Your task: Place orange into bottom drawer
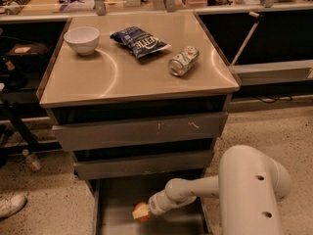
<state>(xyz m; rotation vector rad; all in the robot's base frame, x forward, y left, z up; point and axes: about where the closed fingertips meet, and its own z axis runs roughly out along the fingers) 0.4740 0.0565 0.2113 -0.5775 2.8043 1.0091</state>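
The bottom drawer [117,197] is pulled out at the foot of the grey cabinet, a shallow tray with a flat floor. My gripper [141,212] reaches down into it from the right on the white arm [195,190]. The orange [143,217] sits at the gripper's tip, low over the drawer floor, mostly covered by the pale fingers. I cannot tell whether it rests on the floor.
On the cabinet top stand a white bowl [81,39], a blue chip bag [140,41] and a tipped can [183,60]. The wide scratched drawer [142,129] and middle drawer [142,164] are above. A shoe [11,204] and a small bottle [31,160] lie on the floor at left.
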